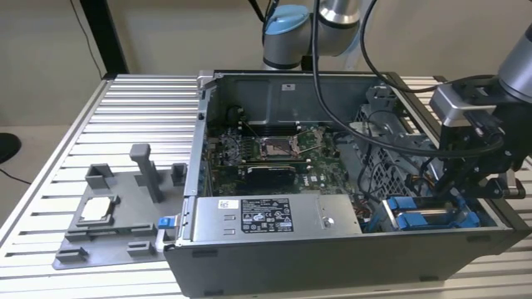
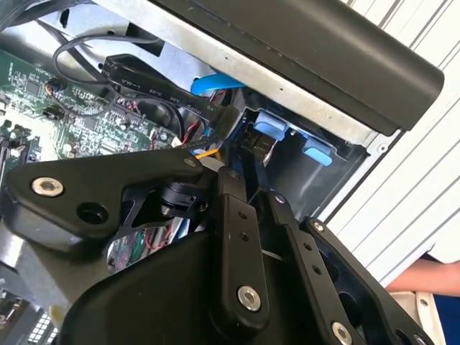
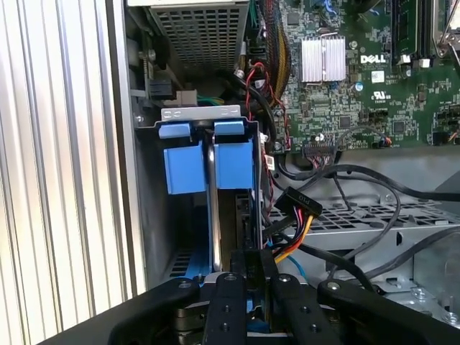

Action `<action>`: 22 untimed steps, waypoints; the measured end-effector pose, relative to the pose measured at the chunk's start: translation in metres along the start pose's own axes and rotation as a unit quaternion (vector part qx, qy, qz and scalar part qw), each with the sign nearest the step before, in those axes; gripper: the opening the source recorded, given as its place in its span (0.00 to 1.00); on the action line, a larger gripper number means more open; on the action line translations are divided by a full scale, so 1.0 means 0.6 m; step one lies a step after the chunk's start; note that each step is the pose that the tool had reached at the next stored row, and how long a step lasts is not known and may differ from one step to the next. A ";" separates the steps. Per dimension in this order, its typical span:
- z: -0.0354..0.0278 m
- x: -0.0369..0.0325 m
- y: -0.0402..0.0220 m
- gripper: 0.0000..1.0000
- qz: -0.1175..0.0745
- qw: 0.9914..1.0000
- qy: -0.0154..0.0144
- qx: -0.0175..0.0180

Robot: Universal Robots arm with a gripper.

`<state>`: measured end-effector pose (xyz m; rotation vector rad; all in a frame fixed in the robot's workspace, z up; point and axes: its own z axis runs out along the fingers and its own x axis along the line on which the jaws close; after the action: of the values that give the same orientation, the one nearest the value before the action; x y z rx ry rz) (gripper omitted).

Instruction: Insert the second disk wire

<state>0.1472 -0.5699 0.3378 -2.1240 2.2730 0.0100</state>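
Matte black tool (image 3: 253,260) pinches the disk wire (image 3: 300,233) (thin yellow, red, black strands) beside blue caddies (image 3: 188,167)

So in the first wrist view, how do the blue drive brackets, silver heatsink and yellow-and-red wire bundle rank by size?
1. blue drive brackets, as a pair
2. silver heatsink
3. disk wire, thin strands leading into the gripper
The heatsink looks farther off, so second and third are unsure.
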 end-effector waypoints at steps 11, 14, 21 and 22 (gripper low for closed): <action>0.006 0.000 0.000 0.00 0.004 1.000 0.000 0.000; 0.007 0.000 0.000 0.00 0.004 1.000 0.000 0.000; 0.004 0.000 0.000 1.00 0.004 1.000 0.000 0.000; 0.001 0.000 0.000 1.00 0.004 1.000 0.000 0.000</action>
<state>0.1471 -0.5699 0.3369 -2.1153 2.2809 0.0100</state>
